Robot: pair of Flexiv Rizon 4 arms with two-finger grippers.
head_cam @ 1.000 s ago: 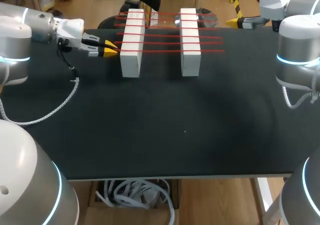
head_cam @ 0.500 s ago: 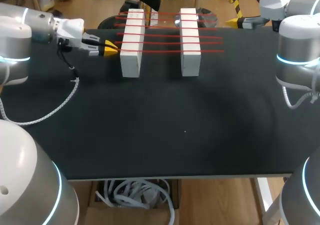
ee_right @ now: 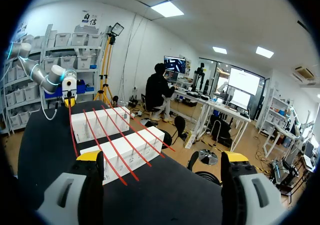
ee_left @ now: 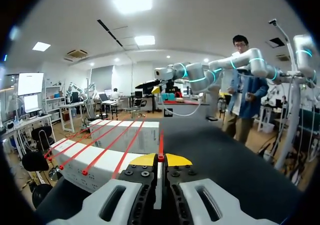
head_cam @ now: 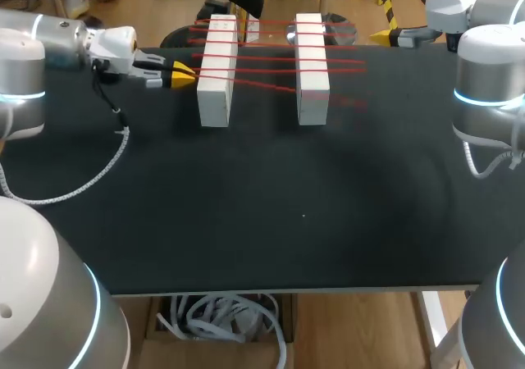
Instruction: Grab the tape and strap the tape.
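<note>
Pinching the end of a thin red tape strand [head_cam: 246, 80] between its clenched yellow tips, the left gripper [head_cam: 182, 75] hovers just beside the outer face of the first long white rectangular block [head_cam: 216, 74]. The left wrist view confirms it: the tips [ee_left: 160, 159] are pressed together with the red line [ee_left: 160, 144] running straight out ahead toward that block. So the grab looks done.

The strapping seems not done yet. From the gripper, the held strand crosses that first block and runs aslant to the second white block [head_cam: 312, 66], which stands parallel beyond it. Its far end past the second block is too blurred to tell whether it is anchored. Farther back over the first block, several other red strands [head_cam: 262, 57] lie taut and parallel across both blocks, their ends free, not strapped yet.

The right gripper [head_cam: 384, 34] hangs well apart from the first block, past the second one at the edge of the black table [head_cam: 271, 213]. Its fingers are spread wide and hold nothing [ee_right: 162, 157]. What is left, I judge, is carrying the held strand away from its neighbours and strapping it.
</note>
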